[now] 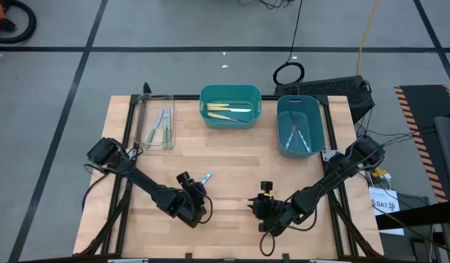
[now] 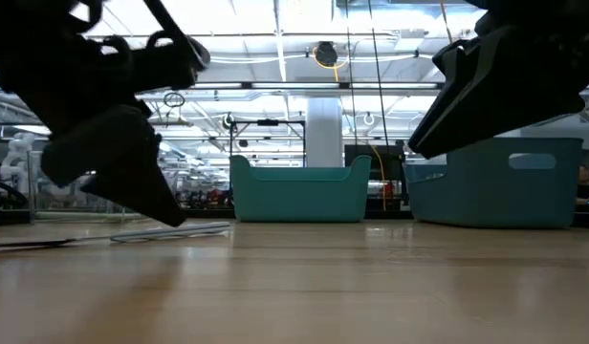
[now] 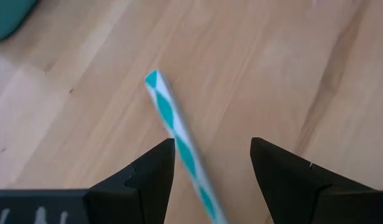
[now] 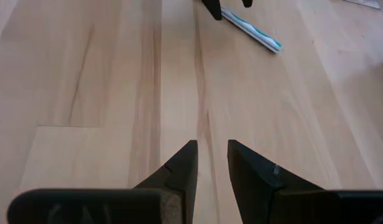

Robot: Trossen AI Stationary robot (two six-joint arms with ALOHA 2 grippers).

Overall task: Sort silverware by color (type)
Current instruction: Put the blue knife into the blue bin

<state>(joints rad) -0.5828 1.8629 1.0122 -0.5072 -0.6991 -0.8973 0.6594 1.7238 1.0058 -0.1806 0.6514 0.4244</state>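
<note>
In the lower left of the high view, the left gripper [image 1: 196, 196] sits low over the wooden table [image 1: 232, 157], with a light blue and white striped utensil [image 1: 206, 177] lying just beside its tip. The left wrist view shows that utensil [image 3: 179, 140] running up between the two dark fingers [image 3: 151, 177], which stand wide apart around it without clamping it. The right gripper [image 1: 260, 207] rests in the lower middle of the high view, over bare wood; its fingers [image 4: 182, 168] are only a narrow gap apart and hold nothing, and the striped utensil [image 4: 252, 31] shows at the top of its wrist view. Toward the top of the high view, a clear tray [image 1: 147, 139] at upper left holds pale green utensils [image 1: 163, 126], a teal bin [image 1: 230, 91] at top centre holds yellow-handled utensils [image 1: 226, 111], and a blue bin [image 1: 280, 124] at upper right holds more utensils [image 1: 298, 137] whose handle colour is hard to make out.
</note>
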